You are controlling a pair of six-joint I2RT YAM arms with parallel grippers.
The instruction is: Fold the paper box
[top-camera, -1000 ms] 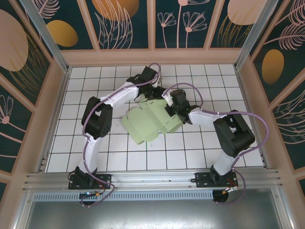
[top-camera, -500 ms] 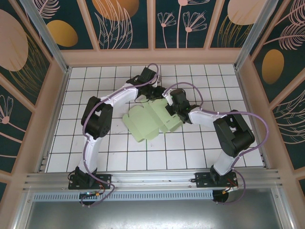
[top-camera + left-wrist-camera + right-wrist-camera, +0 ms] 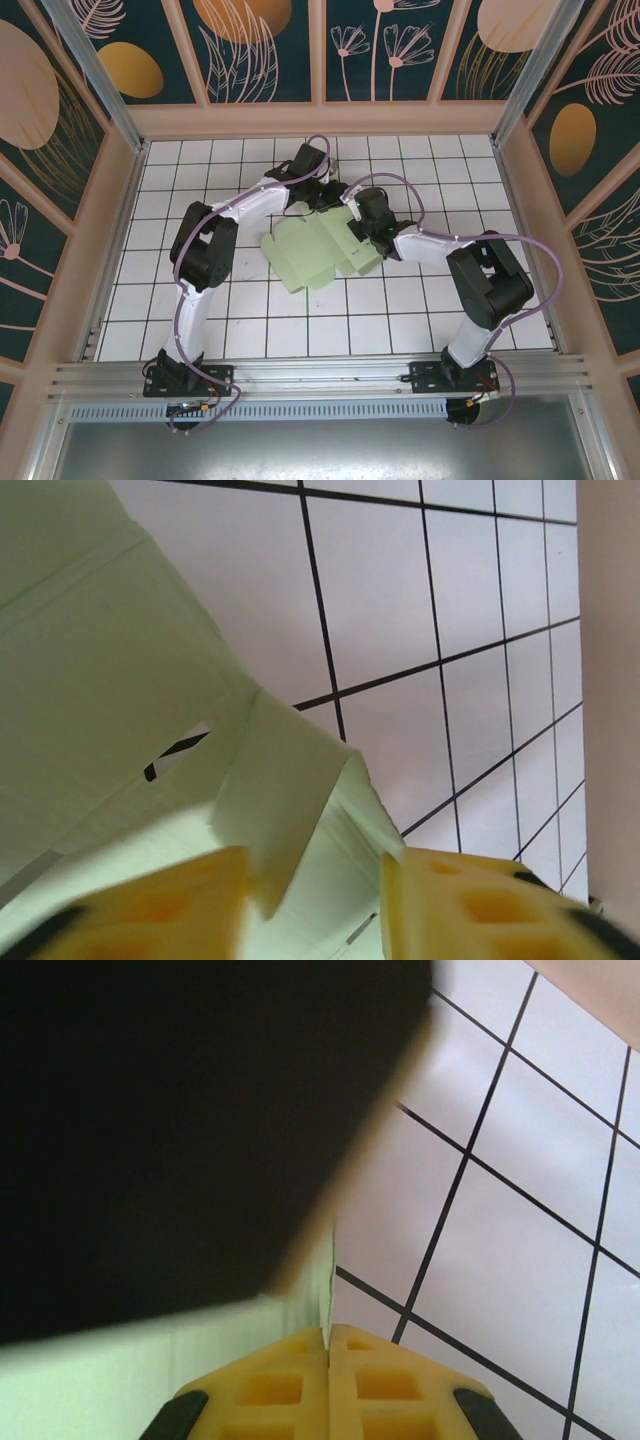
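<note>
Right fingers pinch the paper box; left fingers straddle it.

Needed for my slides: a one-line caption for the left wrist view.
Left hand, jaws apart, straddles a flap of the mint box above the tiled table.

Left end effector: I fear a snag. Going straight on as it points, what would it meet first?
Likely the paper box: its flap sits between the left end effector's fingers; tiled table beyond.
</note>
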